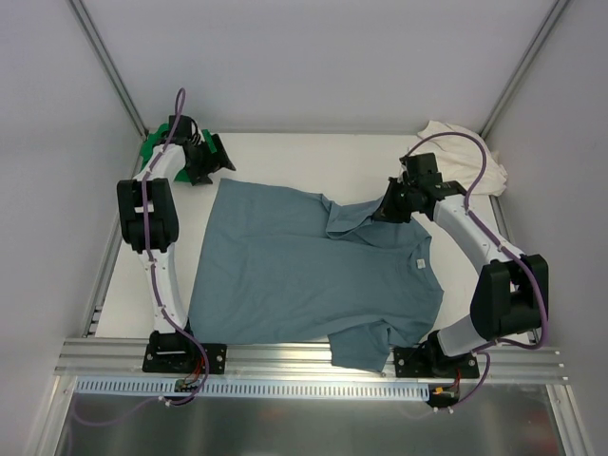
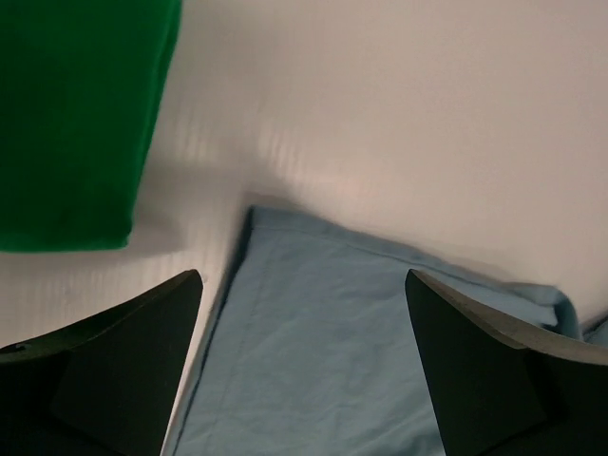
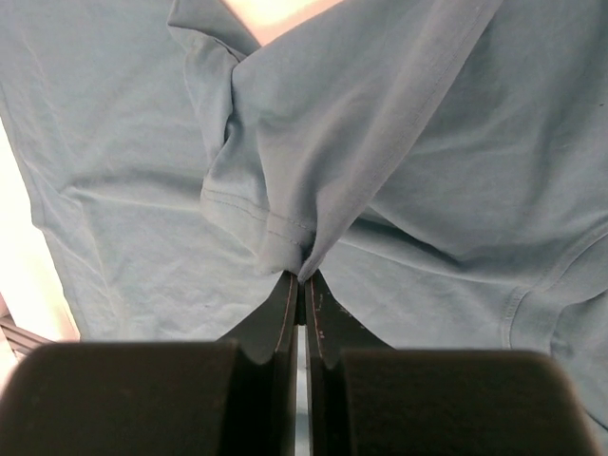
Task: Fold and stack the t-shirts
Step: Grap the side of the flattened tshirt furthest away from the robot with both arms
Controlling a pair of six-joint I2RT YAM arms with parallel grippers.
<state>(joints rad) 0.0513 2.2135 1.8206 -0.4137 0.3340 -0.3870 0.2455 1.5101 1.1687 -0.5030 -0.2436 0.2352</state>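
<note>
The blue-grey t-shirt [image 1: 304, 275] lies spread on the table, neck tag [image 1: 416, 263] toward the right. My right gripper [image 1: 388, 211] is shut on its far sleeve hem [image 3: 285, 237] and holds it lifted and folded over the body. My left gripper [image 1: 211, 161] is open and empty above the shirt's far left corner [image 2: 313, 332]. The green t-shirt [image 1: 152, 144] lies folded at the far left and also shows in the left wrist view [image 2: 71, 123]. The cream-white t-shirt [image 1: 461, 152] is bunched at the far right corner.
White walls with metal corner posts [image 1: 109, 71] enclose the table. An aluminium rail [image 1: 304, 356] runs along the near edge by both arm bases. Bare white tabletop [image 1: 313, 157] lies between the green and cream shirts.
</note>
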